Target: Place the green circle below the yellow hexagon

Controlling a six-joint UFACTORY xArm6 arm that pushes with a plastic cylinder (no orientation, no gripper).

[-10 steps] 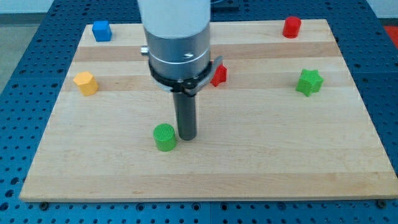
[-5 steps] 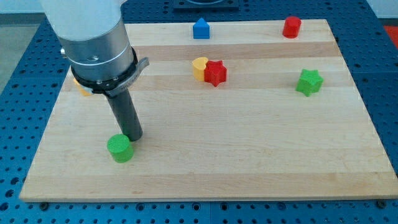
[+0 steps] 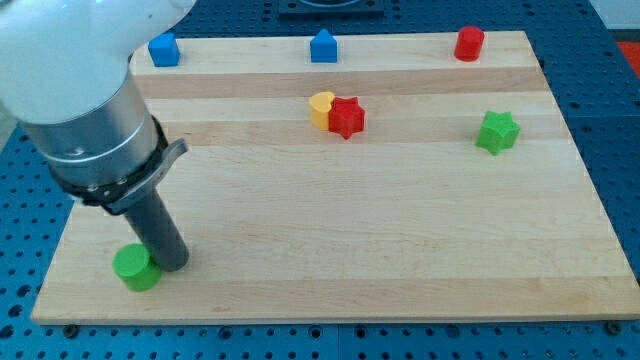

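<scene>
- Tool: a straight dark rod with no jaws, so there is nothing to open, close or clamp. Its tip (image 3: 172, 264) rests on the bench (image 3: 400, 230) near the view's bottom-left corner.
- Task item: the green circle (image 3: 136, 268) lies at the view's left of the tip and very slightly lower. It is touching the rod or just beside it; the contact line cannot be made out.
- Key relation: the tip stands on the circle's right flank. Judged from this, a push from here sends the circle toward the view's left edge, which is close by.
- Target: the yellow hexagon does not show. The arm's large body covers the bench's left part above the circle, so whether the circle sits below the hexagon cannot be confirmed.
- Other items, all well apart from the tip:
  - a yellow block (image 3: 319, 107), shape unclear, touching a red star (image 3: 348, 118) near the centre top;
  - two blue blocks (image 3: 163, 49) (image 3: 322, 46) and a red block (image 3: 469, 43) along the top edge;
  - a green star (image 3: 497, 131) at the view's right.
</scene>
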